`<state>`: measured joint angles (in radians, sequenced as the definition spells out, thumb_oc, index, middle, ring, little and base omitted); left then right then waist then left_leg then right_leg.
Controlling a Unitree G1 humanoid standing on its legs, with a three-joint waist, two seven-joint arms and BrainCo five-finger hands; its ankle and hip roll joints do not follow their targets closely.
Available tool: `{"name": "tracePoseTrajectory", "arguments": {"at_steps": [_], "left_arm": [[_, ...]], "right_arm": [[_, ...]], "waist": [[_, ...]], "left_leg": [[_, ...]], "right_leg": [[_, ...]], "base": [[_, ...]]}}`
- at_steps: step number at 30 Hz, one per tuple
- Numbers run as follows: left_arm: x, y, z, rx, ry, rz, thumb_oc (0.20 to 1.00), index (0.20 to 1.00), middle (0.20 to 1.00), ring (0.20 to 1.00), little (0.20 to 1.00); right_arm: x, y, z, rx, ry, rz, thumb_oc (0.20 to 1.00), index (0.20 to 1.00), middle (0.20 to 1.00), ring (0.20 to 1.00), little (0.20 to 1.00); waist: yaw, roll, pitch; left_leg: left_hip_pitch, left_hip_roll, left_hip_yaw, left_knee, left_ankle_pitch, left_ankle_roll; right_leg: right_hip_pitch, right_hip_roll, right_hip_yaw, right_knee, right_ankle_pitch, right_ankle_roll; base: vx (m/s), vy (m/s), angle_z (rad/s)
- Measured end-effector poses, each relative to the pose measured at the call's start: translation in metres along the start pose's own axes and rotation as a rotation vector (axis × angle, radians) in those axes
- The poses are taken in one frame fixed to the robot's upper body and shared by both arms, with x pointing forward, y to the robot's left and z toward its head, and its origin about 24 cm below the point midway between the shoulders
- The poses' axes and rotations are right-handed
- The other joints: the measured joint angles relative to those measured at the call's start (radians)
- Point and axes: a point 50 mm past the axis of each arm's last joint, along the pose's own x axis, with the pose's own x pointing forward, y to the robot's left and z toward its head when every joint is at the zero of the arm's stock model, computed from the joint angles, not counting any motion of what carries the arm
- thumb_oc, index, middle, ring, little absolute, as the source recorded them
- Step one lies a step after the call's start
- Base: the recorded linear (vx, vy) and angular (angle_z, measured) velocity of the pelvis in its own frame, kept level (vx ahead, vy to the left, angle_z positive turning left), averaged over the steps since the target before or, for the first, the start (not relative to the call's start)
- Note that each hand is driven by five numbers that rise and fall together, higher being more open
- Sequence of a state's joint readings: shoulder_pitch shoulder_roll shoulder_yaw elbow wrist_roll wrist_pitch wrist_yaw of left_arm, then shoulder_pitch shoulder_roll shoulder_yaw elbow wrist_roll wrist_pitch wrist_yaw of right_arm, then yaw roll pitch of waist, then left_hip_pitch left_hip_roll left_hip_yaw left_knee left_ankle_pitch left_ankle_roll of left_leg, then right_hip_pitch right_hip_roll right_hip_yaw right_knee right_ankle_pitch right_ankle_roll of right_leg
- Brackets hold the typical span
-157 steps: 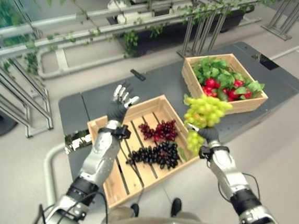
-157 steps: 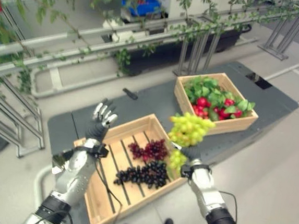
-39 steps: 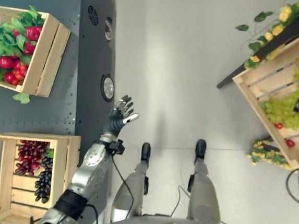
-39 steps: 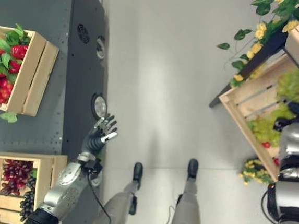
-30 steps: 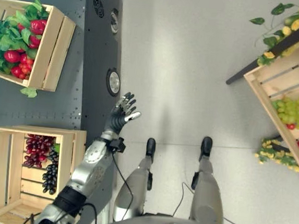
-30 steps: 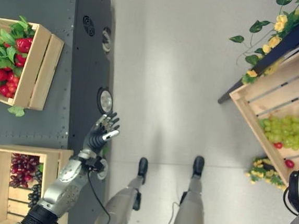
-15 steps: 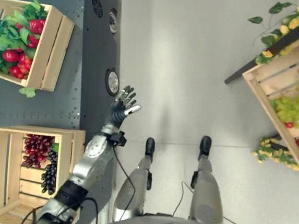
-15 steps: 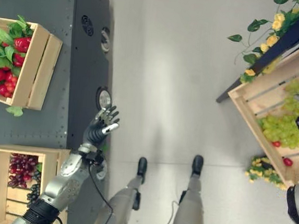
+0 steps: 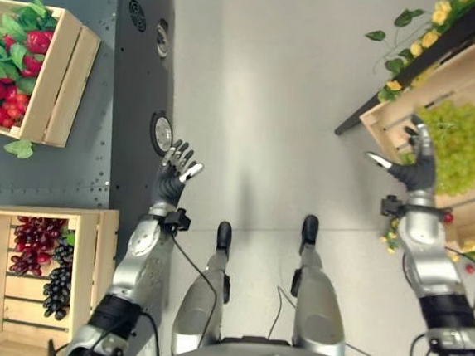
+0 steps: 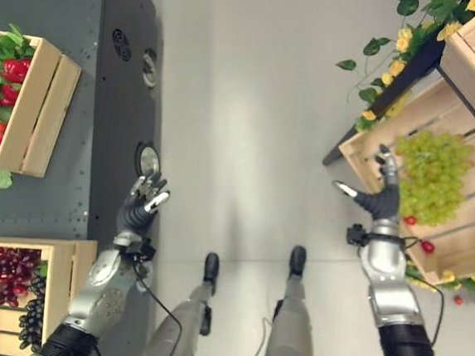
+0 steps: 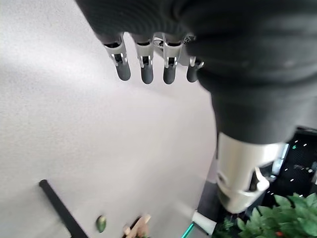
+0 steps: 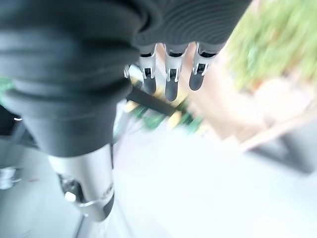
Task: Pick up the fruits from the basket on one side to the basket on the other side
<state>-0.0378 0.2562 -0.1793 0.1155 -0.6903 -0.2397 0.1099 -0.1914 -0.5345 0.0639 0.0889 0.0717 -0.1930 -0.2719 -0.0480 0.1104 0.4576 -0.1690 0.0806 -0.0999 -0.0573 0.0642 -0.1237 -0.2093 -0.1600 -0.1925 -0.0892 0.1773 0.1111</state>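
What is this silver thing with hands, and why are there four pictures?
It's a robot moving fruit between crates. Two pictures come from cameras in its head, looking down. Two come from cameras on its wrists, looking along its fingers. Its left hand is open and empty near a grey table. That table holds a crate of dark grapes and a crate of red fruit with leaves. Its right hand is open too, beside green grapes lying in another crate.

Pale unfinished wood slat crate (image 9: 408, 126), matt dark grey riveted metal platform (image 9: 71, 172), smooth pale floor (image 9: 260, 105)
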Motion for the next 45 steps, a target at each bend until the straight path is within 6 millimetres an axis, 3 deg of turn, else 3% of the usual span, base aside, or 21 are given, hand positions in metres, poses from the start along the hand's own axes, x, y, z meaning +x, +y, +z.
{"name": "tracePoseTrajectory", "arguments": {"at_steps": [4, 7, 8, 9, 10, 12, 13, 18, 21, 24, 26, 27, 28, 29, 30, 32, 35, 37, 39, 41, 45], "left_arm": [[-0.002, 0.004, 0.000, -0.004, -0.012, 0.022, 1.000, 1.000, 1.000, 1.000, 1.000], [-0.005, 0.008, -0.007, -0.005, 0.013, 0.047, 1.000, 1.000, 1.000, 1.000, 1.000], [-0.003, 0.006, -0.013, -0.014, 0.028, 0.054, 1.000, 1.000, 1.000, 1.000, 1.000], [-0.004, 0.008, -0.014, -0.015, 0.034, 0.062, 1.000, 1.000, 1.000, 1.000, 1.000], [-0.005, 0.013, -0.017, 0.007, 0.048, 0.079, 1.000, 1.000, 1.000, 1.000, 1.000], [-0.009, 0.019, -0.024, 0.014, 0.080, 0.108, 1.000, 1.000, 1.000, 1.000, 1.000], [-0.010, 0.021, -0.027, 0.031, 0.091, 0.113, 1.000, 1.000, 1.000, 1.000, 1.000], [-0.012, 0.038, -0.018, 0.116, 0.077, 0.138, 1.000, 1.000, 1.000, 1.000, 1.000], [-0.014, 0.051, -0.018, 0.172, 0.094, 0.173, 1.000, 1.000, 1.000, 1.000, 1.000], [-0.020, 0.059, -0.028, 0.203, 0.141, 0.202, 1.000, 1.000, 1.000, 1.000, 1.000], [-0.021, 0.063, -0.034, 0.240, 0.175, 0.211, 1.000, 1.000, 1.000, 1.000, 1.000], [-0.018, 0.062, -0.046, 0.284, 0.235, 0.201, 1.000, 1.000, 1.000, 1.000, 1.000], [-0.020, 0.064, -0.047, 0.293, 0.244, 0.203, 1.000, 1.000, 1.000, 1.000, 1.000], [-0.019, 0.067, -0.048, 0.319, 0.243, 0.215, 1.000, 1.000, 1.000, 1.000, 1.000], [-0.027, 0.079, -0.056, 0.359, 0.304, 0.244, 1.000, 1.000, 1.000, 1.000, 1.000], [-0.035, 0.086, -0.069, 0.415, 0.385, 0.260, 1.000, 1.000, 1.000, 1.000, 1.000], [-0.041, 0.092, -0.077, 0.461, 0.427, 0.270, 1.000, 1.000, 1.000, 1.000, 1.000], [-0.032, 0.093, -0.082, 0.541, 0.452, 0.269, 1.000, 1.000, 1.000, 1.000, 1.000], [-0.037, 0.101, -0.084, 0.570, 0.482, 0.288, 1.000, 1.000, 1.000, 1.000, 1.000], [-0.043, 0.103, -0.089, 0.566, 0.499, 0.301, 1.000, 1.000, 1.000, 1.000, 1.000], [-0.066, 0.127, -0.097, 0.494, 0.578, 0.472, 1.000, 1.000, 1.000, 1.000, 1.000]], "right_arm": [[-0.001, 0.017, 0.005, 0.034, -0.022, 0.069, 1.000, 1.000, 1.000, 1.000, 1.000], [-0.006, 0.029, 0.004, 0.083, -0.005, 0.106, 1.000, 1.000, 1.000, 1.000, 1.000], [-0.009, 0.029, 0.005, 0.076, -0.010, 0.123, 1.000, 1.000, 1.000, 1.000, 1.000], [-0.011, 0.032, 0.006, 0.078, -0.018, 0.140, 1.000, 1.000, 1.000, 1.000, 1.000], [-0.013, 0.041, 0.007, 0.095, -0.018, 0.166, 1.000, 1.000, 1.000, 1.000, 1.000], [-0.018, 0.048, 0.006, 0.091, -0.010, 0.212, 1.000, 1.000, 1.000, 1.000, 1.000], [-0.024, 0.051, 0.000, 0.099, 0.020, 0.219, 1.000, 1.000, 1.000, 1.000, 1.000], [-0.039, 0.082, -0.008, 0.188, 0.098, 0.285, 1.000, 1.000, 1.000, 1.000, 1.000], [-0.036, 0.092, -0.012, 0.193, 0.119, 0.304, 1.000, 1.000, 1.000, 1.000, 1.000], [-0.038, 0.093, -0.025, 0.180, 0.185, 0.294, 1.000, 1.000, 1.000, 1.000, 1.000], [-0.044, 0.095, -0.036, 0.171, 0.236, 0.294, 1.000, 1.000, 1.000, 1.000, 1.000], [-0.057, 0.092, -0.054, 0.143, 0.326, 0.290, 1.000, 1.000, 1.000, 1.000, 1.000], [-0.063, 0.094, -0.058, 0.140, 0.356, 0.300, 1.000, 1.000, 1.000, 1.000, 1.000], [-0.071, 0.100, -0.067, 0.137, 0.401, 0.326, 1.000, 1.000, 1.000, 1.000, 1.000], [-0.074, 0.105, -0.074, 0.137, 0.440, 0.335, 1.000, 1.000, 1.000, 1.000, 1.000], [-0.093, 0.103, -0.100, 0.093, 0.574, 0.336, 1.000, 1.000, 1.000, 1.000, 1.000], [-0.112, 0.097, -0.118, 0.053, 0.686, 0.334, 1.000, 1.000, 1.000, 1.000, 1.000], [-0.128, 0.095, -0.135, 0.050, 0.792, 0.322, 1.000, 1.000, 1.000, 1.000, 1.000], [-0.157, 0.096, -0.145, 0.077, 0.899, 0.309, 1.000, 1.000, 1.000, 1.000, 1.000], [-0.190, 0.091, -0.162, 0.064, 1.068, 0.279, 1.000, 1.000, 1.000, 1.000, 1.000], [-0.201, 0.082, -0.174, 0.027, 1.178, 0.259, 1.000, 1.000, 1.000, 1.000, 1.000]], "waist": [[0.036, -0.019, -0.010], [0.037, -0.027, -0.016], [0.016, -0.024, -0.022], [0.016, -0.029, -0.026], [0.043, -0.058, -0.041], [0.034, -0.051, -0.074], [0.031, -0.062, -0.092], [0.103, -0.157, -0.180], [0.153, -0.176, -0.207], [0.145, -0.174, -0.221], [0.150, -0.178, -0.233], [0.093, -0.162, -0.238], [0.091, -0.160, -0.247], [0.096, -0.142, -0.239], [0.093, -0.120, -0.226], [0.082, -0.113, -0.224], [0.047, -0.113, -0.221], [0.029, -0.105, -0.221], [0.011, -0.164, -0.249], [0.027, -0.165, -0.288], [0.065, -0.098, -0.325]], "left_leg": [[0.004, 0.017, -0.018, 0.005, 0.005, -0.009], [-0.003, 0.017, -0.037, 0.022, 0.031, -0.013], [-0.020, 0.037, 0.065, 0.032, 0.034, 0.011], [-0.022, 0.056, 0.106, 0.039, 0.037, 0.013], [-0.024, 0.100, 0.303, 0.069, 0.004, 0.024], [-0.020, 0.147, 0.414, 0.097, 0.029, 0.021], [-0.018, 0.130, 0.429, 0.096, 0.054, 0.020], [-0.020, 0.040, 0.376, 0.087, 0.049, 0.049], [-0.023, 0.017, 0.339, 0.105, 0.031, 0.061], [-0.031, 0.004, 0.321, 0.165, -0.008, 0.087], [-0.033, -0.038, 0.295, 0.177, -0.019, 0.112], [-0.032, -0.075, 0.222, 0.188, -0.023, 0.148], [-0.030, -0.074, 0.225, 0.172, -0.019, 0.155], [-0.026, -0.065, 0.150, 0.153, -0.018, 0.165], [-0.004, -0.063, 0.108, 0.132, -0.009, 0.168], [0.023, -0.091, 0.013, 0.110, -0.002, 0.168], [0.019, -0.112, -0.011, 0.093, 0.016, 0.173], [0.033, -0.126, -0.115, 0.086, 0.025, 0.159], [0.057, -0.155, -0.119, 0.068, 0.031, 0.135], [0.073, -0.128, -0.122, 0.053, 0.015, 0.093], [0.108, -0.055, -0.110, 0.022, -0.014, 0.057]], "right_leg": [[0.027, 0.016, -0.023, 0.000, -0.006, -0.010], [0.104, 0.013, -0.099, 0.000, -0.031, -0.009], [0.140, -0.001, -0.159, -0.001, -0.046, -0.005], [0.148, -0.006, -0.171, 0.006, -0.058, -0.004], [0.157, -0.037, -0.227, 0.014, -0.059, -0.003], [0.178, -0.053, -0.270, 0.034, -0.078, 0.025], [0.210, -0.077, -0.310, 0.034, -0.079, 0.046], [0.265, -0.145, -0.343, 0.052, -0.085, 0.035], [0.294, -0.163, -0.364, 0.104, -0.088, 0.036], [0.299, -0.207, -0.367, 0.217, -0.093, 0.038], [0.298, -0.255, -0.356, 0.324, -0.088, 0.035], [0.280, -0.287, -0.250, 0.489, -0.072, 0.017], [0.255, -0.282, -0.219, 0.519, -0.092, 0.044], [0.161, -0.149, 0.018, 0.543, -0.198, 0.067], [0.119, -0.053, 0.110, 0.540, -0.256, 0.068], [0.073, 0.001, 0.116, 0.428, -0.298, 0.022], [0.002, -0.004, 0.109, 0.261, -0.270, 0.027], [0.001, 0.072, 0.257, 0.156, -0.236, 0.044], [0.017, 0.071, 0.279, 0.207, -0.171, -0.015], [0.022, 0.087, 0.236, 0.216, -0.158, -0.048], [0.117, 0.123, 0.153, 0.058, -0.117, -0.043]], "base": [[0.02, -0.051, 0.24], [-0.01, 0.059, 0.95], [-0.02, 0.116, 1.42], [0.00, 0.126, 1.11], [0.05, 0.065, 0.64], [0.12, 0.132, 0.87], [0.13, 0.120, 0.98], [0.14, 0.124, 0.68], [0.13, 0.156, 0.59], [0.20, 0.270, 0.68], [0.18, 0.231, 1.16], [0.17, 0.098, 1.82], [0.28, 0.101, 1.81], [0.28, 0.033, 1.03], [0.27, -0.097, 0.89], [0.19, -0.128, 1.19], [0.31, -0.136, 1.59], [0.18, -0.128, 1.73], [0.12, -0.188, 2.10], [0.15, -0.206, 0.97], [0.14, -0.197, -0.28]]}}
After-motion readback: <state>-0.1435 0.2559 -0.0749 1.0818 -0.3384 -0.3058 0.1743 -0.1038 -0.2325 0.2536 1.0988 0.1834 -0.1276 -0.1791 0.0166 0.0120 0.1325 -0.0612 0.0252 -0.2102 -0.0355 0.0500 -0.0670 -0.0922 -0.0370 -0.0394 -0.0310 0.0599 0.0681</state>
